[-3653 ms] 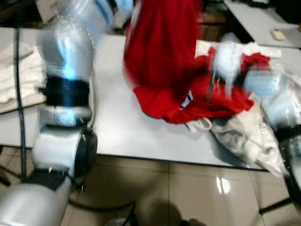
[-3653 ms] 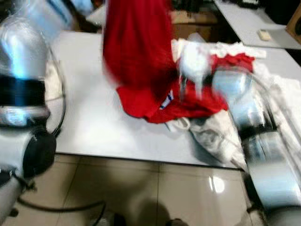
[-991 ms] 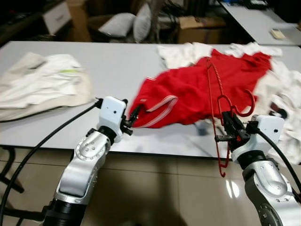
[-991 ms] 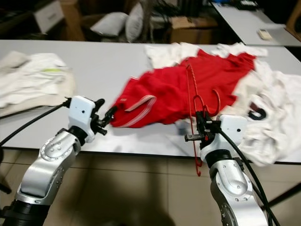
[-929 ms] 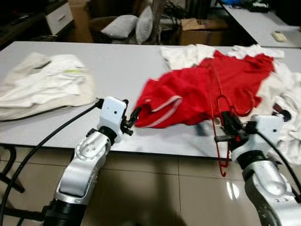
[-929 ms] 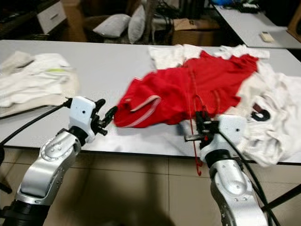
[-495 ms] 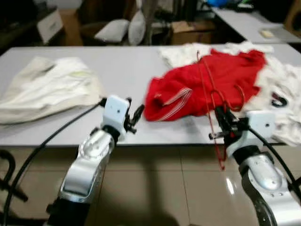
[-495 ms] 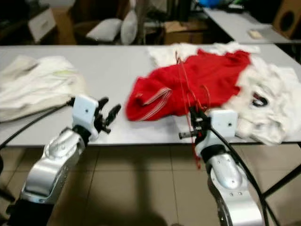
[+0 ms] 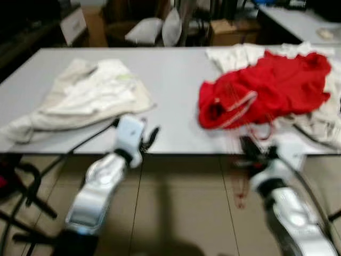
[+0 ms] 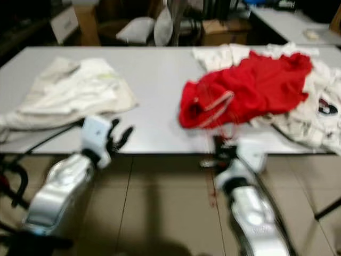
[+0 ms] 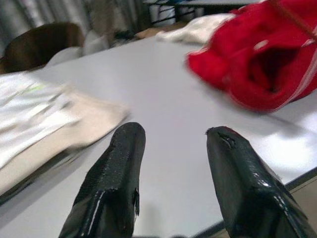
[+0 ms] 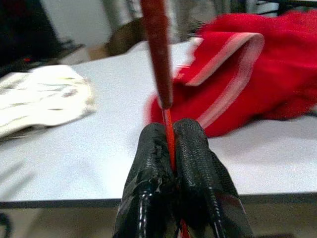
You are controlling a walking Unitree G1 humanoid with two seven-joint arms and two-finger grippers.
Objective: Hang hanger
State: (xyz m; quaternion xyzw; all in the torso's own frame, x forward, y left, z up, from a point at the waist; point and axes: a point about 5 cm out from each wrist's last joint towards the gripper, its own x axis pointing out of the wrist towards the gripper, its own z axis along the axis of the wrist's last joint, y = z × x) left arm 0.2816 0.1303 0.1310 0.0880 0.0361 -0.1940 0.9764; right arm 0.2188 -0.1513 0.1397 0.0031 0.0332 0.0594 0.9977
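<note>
Right hand (image 12: 171,144) pinches the red hanger (image 12: 157,54); no writing legible.

Grey table (image 9: 170,69) with clothes on it
Cream garment (image 9: 88,98) lies left; red garment (image 9: 266,90) rests right, among white clothes (image 10: 314,114).

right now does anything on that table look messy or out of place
Yes. The red garment lies crumpled in a heap on the grey table, partly over a pile of white clothes, and a cream garment sprawls unfolded. The right gripper holds the red hanger with no garment on it.
</note>
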